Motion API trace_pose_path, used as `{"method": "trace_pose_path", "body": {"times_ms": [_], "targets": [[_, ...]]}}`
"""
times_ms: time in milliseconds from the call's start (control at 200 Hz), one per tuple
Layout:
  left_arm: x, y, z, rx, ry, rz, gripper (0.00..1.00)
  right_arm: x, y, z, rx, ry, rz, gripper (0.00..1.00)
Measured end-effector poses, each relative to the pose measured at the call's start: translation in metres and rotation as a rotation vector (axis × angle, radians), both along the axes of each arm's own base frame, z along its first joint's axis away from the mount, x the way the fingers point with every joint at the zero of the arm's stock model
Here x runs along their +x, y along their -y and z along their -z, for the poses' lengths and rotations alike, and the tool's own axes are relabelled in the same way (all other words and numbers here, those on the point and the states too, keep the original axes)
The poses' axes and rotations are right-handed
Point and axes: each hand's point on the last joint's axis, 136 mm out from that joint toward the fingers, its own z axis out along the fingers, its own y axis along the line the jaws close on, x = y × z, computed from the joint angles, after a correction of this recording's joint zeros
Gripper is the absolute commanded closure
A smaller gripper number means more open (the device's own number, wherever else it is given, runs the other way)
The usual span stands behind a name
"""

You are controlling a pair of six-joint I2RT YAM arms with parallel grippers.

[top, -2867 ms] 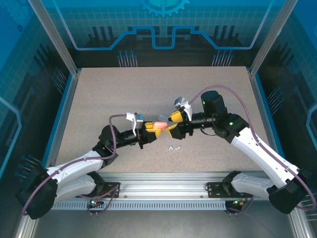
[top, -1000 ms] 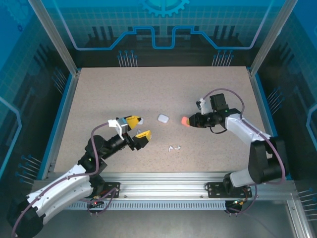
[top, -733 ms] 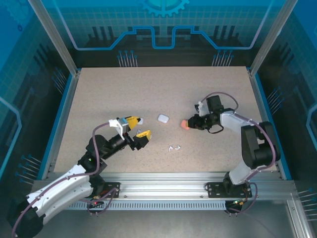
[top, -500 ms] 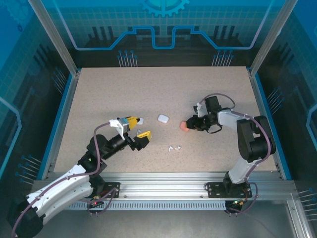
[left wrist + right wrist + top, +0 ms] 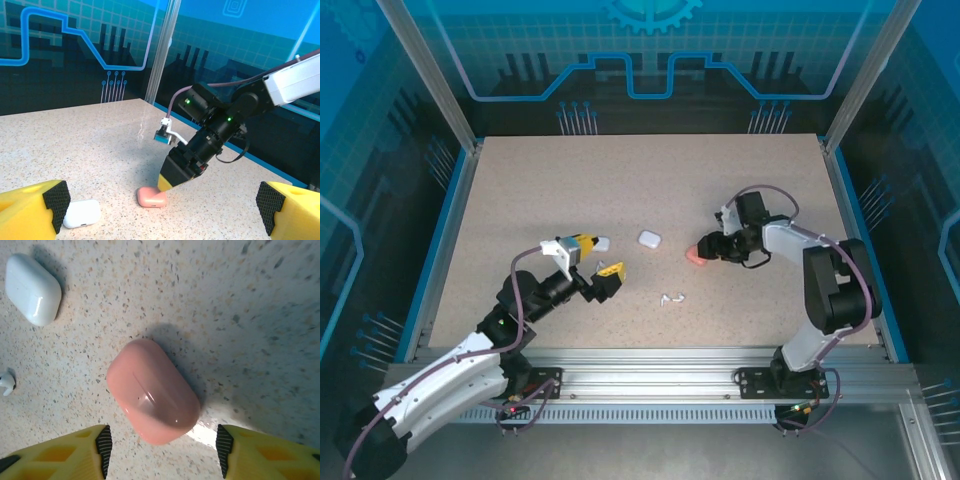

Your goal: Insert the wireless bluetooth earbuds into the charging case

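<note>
The right hand point(image 5: 162, 447), half-open and touching nothing, straddles the closed salmon case point(image 5: 152, 390) lying flat mid-frame, just released; the left hand point(image 5: 161, 210) gapes empty, white earbuds point(image 5: 670, 298) loose on the surface point(image 5: 520, 190) lower centre.

We see a pink case point(image 5: 154, 391) in the middle (lid shut), a white case point(image 5: 33, 288) upper left, a tiny white earbud point(image 5: 6, 382) far left.

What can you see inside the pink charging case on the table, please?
Nothing: the pink charging case lies closed on the table, its lid shut, so whatever it holds is covered.
</note>
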Motion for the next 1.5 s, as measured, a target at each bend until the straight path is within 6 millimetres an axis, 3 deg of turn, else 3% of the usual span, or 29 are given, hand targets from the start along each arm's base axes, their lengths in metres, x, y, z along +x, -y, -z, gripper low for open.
{"method": "trace_pose_path", "body": {"times_ms": [105, 210, 415, 665, 865, 1256, 1501], "targets": [[0.001, -0.003, 0.001, 0.002, -0.004, -0.019, 0.01, 0.008, 0.0, -0.016, -0.064, 0.05, -0.031, 0.29], [0.001, -0.007, 0.0, 0.002, -0.005, -0.037, 0.01, 0.016, -0.013, -0.034, -0.13, 0.11, -0.097, 0.21], [-0.003, -0.014, -0.004, -0.005, 0.002, -0.053, 0.01, 0.033, -0.065, -0.062, -0.237, 0.217, -0.285, 0.08], [-0.007, -0.019, -0.006, -0.007, 0.004, -0.064, 0.01, 0.046, -0.121, -0.038, -0.358, 0.211, -0.501, 0.04], [-0.007, -0.019, -0.004, -0.003, -0.002, -0.064, 0.01, 0.056, -0.145, -0.019, -0.436, 0.192, -0.626, 0.04], [-0.007, -0.02, -0.003, -0.001, -0.004, -0.068, 0.01, 0.068, -0.165, 0.005, -0.572, 0.145, -0.754, 0.15], [-0.007, -0.02, -0.003, 0.0, -0.003, -0.068, 0.01, 0.052, -0.156, 0.014, -0.607, 0.058, -0.781, 0.22]]}}
